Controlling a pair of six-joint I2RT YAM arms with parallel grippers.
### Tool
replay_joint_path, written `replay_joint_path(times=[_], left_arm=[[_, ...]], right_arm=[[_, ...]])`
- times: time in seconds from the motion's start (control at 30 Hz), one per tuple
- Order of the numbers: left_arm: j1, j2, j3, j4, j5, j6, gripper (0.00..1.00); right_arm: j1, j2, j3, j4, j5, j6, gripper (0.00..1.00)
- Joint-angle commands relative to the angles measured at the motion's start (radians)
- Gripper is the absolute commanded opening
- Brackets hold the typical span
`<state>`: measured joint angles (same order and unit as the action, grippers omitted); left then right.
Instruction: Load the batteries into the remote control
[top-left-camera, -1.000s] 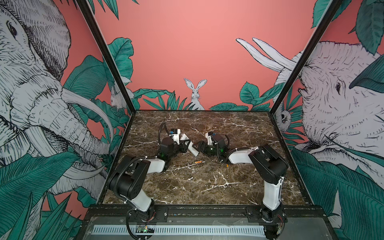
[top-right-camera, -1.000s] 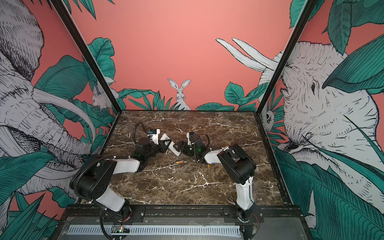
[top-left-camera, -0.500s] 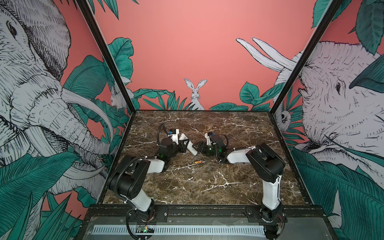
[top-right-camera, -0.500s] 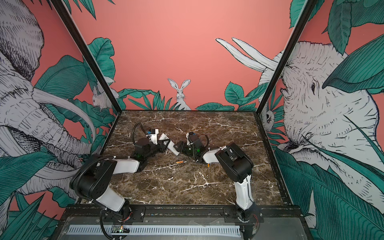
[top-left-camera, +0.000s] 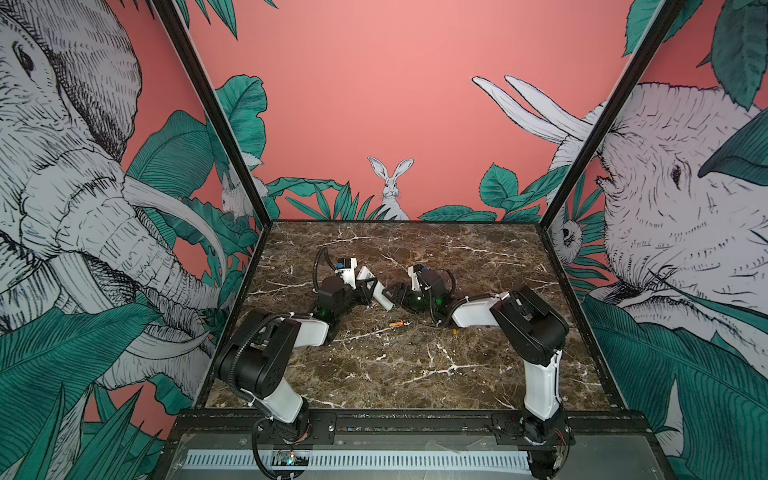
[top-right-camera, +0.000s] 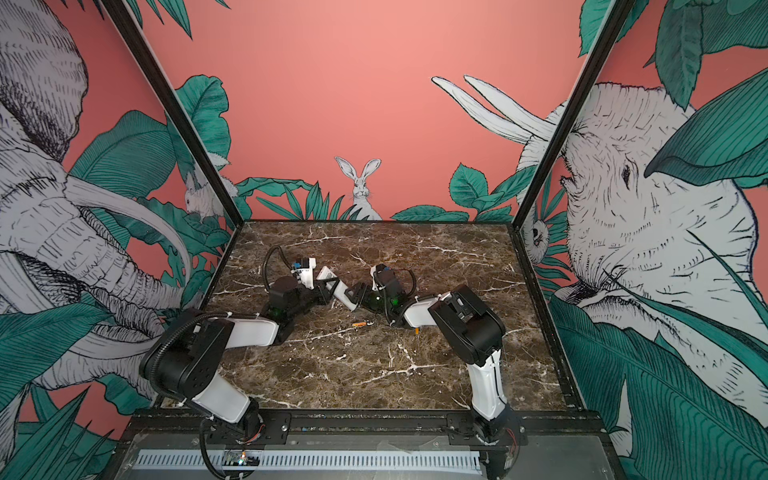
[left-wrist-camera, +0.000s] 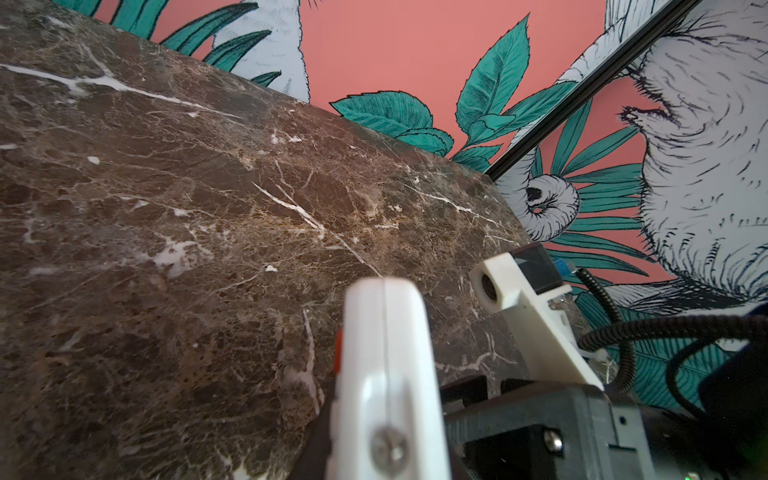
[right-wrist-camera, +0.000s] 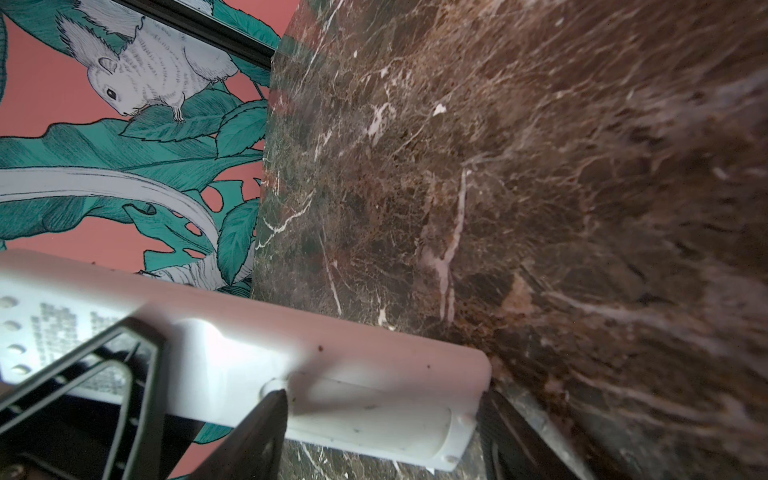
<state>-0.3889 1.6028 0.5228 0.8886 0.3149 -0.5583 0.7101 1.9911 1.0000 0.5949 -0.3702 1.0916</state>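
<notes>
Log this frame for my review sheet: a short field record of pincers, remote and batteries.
left pincer: shut on remote control, held tilted
right pincer: jaws apart around the remote control's free end; grip unclear
first battery: loose on table, on the pincers' near side
second battery: on table, partly hidden under the right arm
loaded: neither battery

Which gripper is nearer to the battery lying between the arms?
Right. The right gripper is just behind the battery; the left gripper holds the remote farther left.
</notes>
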Motion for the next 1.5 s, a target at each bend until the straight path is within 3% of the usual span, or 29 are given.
replay_joint_path(times=[0.0, 0.67, 0.83, 1.17, 1.3, 1.47], left_arm=[[-0.001, 0.009, -0.011, 0.003, 0.007, 0.003, 0.13], [-0.001, 0.004, 0.004, -0.019, 0.006, 0.0, 0.13], [-0.001, 0.003, 0.003, -0.021, 0.003, 0.0, 0.13], [0.0, -0.005, 0.01, -0.014, 0.0, -0.026, 0.13], [-0.001, -0.016, 0.003, -0.009, 0.0, -0.023, 0.14], [-0.001, -0.034, -0.001, -0.037, -0.005, 0.022, 0.14]], right_arm=[[0.024, 0.013, 0.009, 0.065, -0.011, 0.055, 0.72], [0.024, 0.064, 0.019, 0.192, -0.025, 0.123, 0.78], [0.025, 0.064, 0.036, 0.149, -0.036, 0.101, 0.79], [0.047, 0.067, 0.076, -0.046, 0.03, 0.046, 0.8], [0.057, 0.066, 0.103, -0.18, 0.08, 0.012, 0.79], [0.076, 0.042, 0.184, -0.444, 0.188, -0.095, 0.86]])
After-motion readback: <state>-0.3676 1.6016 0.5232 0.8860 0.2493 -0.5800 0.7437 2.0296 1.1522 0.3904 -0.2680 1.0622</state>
